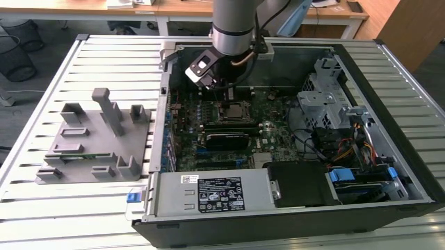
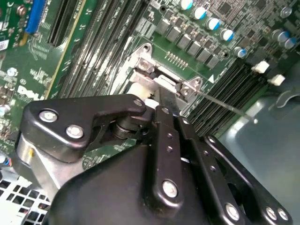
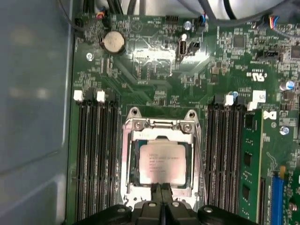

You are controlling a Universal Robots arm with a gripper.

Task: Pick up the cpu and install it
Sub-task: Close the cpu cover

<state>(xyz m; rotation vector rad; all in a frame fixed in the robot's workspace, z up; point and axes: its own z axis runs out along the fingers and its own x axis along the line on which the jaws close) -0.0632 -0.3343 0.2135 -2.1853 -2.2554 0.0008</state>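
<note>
Where the arm (image 1: 233,26) reaches down into the open computer case (image 1: 399,67), we find the cpu (image 3: 163,161) lying flat in the socket (image 3: 159,125) on the motherboard (image 3: 154,79). Its silvery top faces up, with the socket's metal frame around it on all sides. In the exterior view the cpu (image 1: 235,111) is a small pale square just below the gripper (image 1: 225,98).

In the first wrist view the gripper (image 3: 161,187) has its two fingers pressed together with only a thin dark seam between them, and nothing is clamped in it. The fingertips sit over one edge of the cpu and hide that edge. We cannot tell whether they touch the chip or hover just above it.

In the second wrist view the gripper's black body blocks most of the socket (image 2: 161,75); one end of its frame and a thin wire lever (image 2: 220,104) beside it come through. Whether the frame is latched we cannot tell.

Memory slots (image 3: 96,154) flank the socket on both sides. The grey fixture block (image 1: 90,140) stands on the slatted table (image 1: 62,213) outside the case, on the exterior view's left, well apart from the gripper. The arm's upper part is cut off by the picture's edge.
</note>
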